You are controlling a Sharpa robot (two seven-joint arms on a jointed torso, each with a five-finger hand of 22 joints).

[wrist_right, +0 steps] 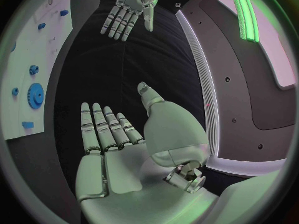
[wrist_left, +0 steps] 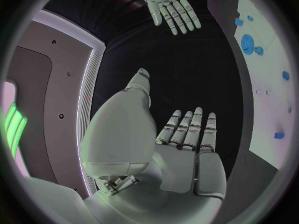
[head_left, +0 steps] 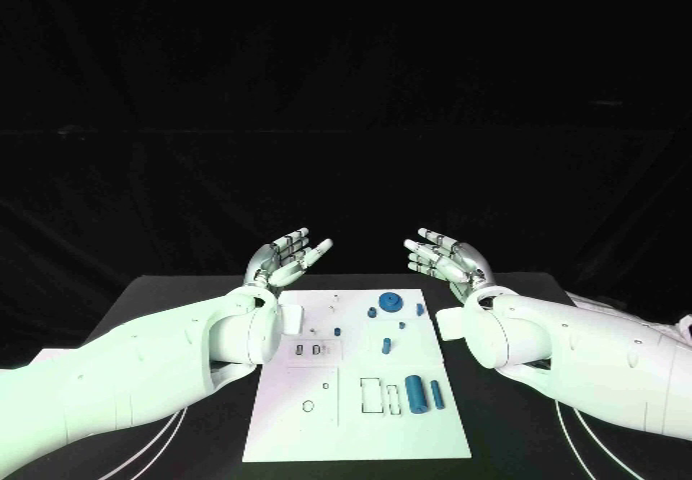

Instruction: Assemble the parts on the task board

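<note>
The white task board (head_left: 361, 420) lies in the middle of the black table. On it sit small blue parts: a large round gear (head_left: 391, 300) near the far edge, a small peg (head_left: 387, 346) mid-board, and two cylinders (head_left: 420, 392) toward the near right. My left hand (head_left: 287, 255) is raised above the board's far left corner, fingers spread, holding nothing. My right hand (head_left: 444, 257) is raised above the far right corner, likewise open and empty. The left wrist view shows my left hand (wrist_left: 187, 154) and the gear (wrist_left: 248, 43); the right wrist view shows my right hand (wrist_right: 115, 149) and the gear (wrist_right: 35, 93).
The board has empty slots and outlines (head_left: 372, 394) near its front. Black table surface (head_left: 173, 300) surrounds the board on all sides.
</note>
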